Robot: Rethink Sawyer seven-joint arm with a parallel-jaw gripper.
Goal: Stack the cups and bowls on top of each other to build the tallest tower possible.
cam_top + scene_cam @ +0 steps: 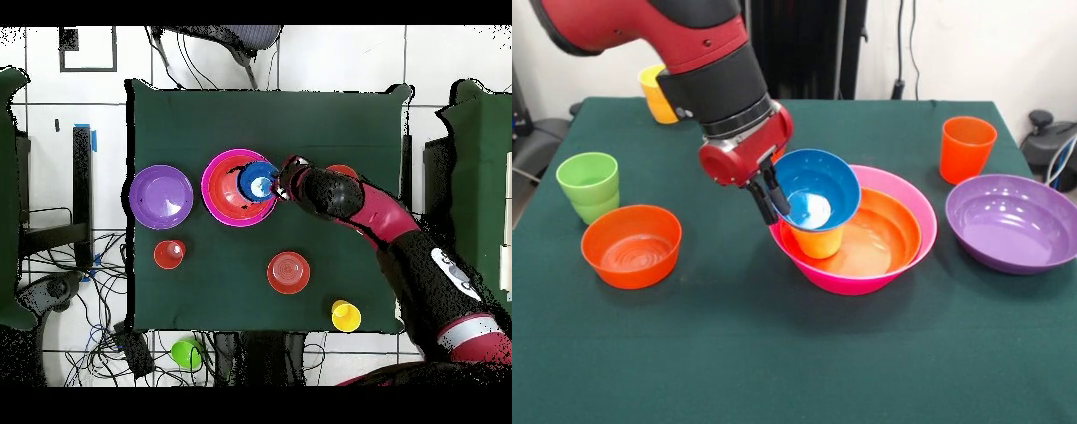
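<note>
The largest pink bowl (905, 199) (214, 186) stands mid-table with the large orange bowl (887, 237) (232, 205) nested in it. A yellow cup (817, 241) stands inside them at the left. The small blue bowl (817, 190) (257, 182) sits tilted on that cup. My gripper (774, 201) (281, 187) is shut on the blue bowl's left rim, one finger inside and one outside. The large purple bowl (1013, 221) (161, 196) and an orange cup (967, 148) (169, 254) stand to the right in the front view.
A small orange bowl (631, 246) (343, 171) and a green cup (590, 185) stand at the left in the front view. A second yellow cup (653, 93) (346, 316) is behind my arm. Another small orange bowl (288, 272) shows only from overhead.
</note>
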